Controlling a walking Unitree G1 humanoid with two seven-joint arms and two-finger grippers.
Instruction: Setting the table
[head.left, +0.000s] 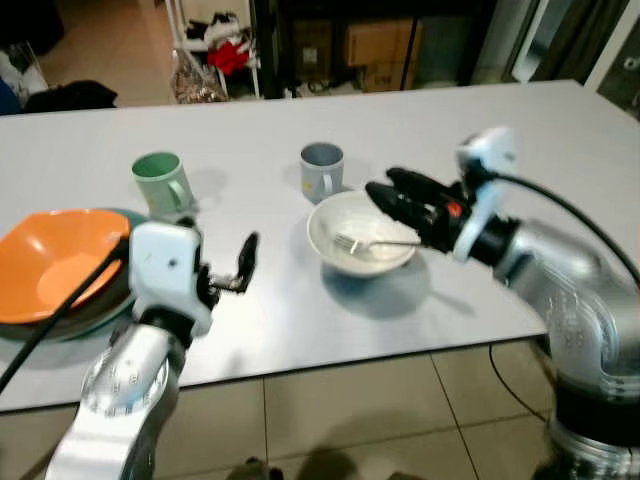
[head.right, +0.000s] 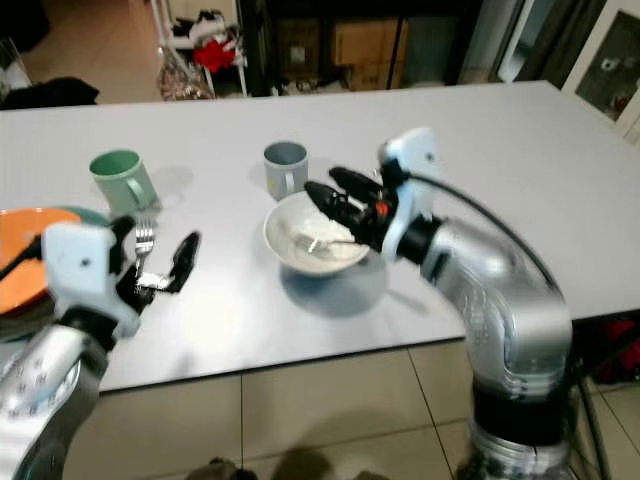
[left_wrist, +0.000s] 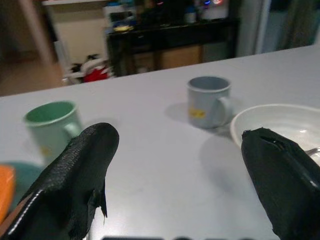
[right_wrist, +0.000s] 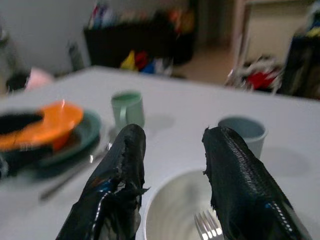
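Right tool over the white bowl, left tool idle above the surface

The right tool (head.left: 392, 197) hovers over the white bowl (head.left: 360, 232), fingers parted and gripping nothing; a fork (head.left: 372, 243) lies inside the bowl. The left tool (head.right: 165, 262) hangs wide open and empty near the surface (head.left: 270, 310) edge. A grey mug (head.left: 322, 170) stands just behind the bowl, a green mug (head.left: 161, 181) further left, and an orange bowl (head.left: 58, 258) sits on a green plate (head.left: 112, 300) at far left, with a second fork (head.right: 143, 240) beside it
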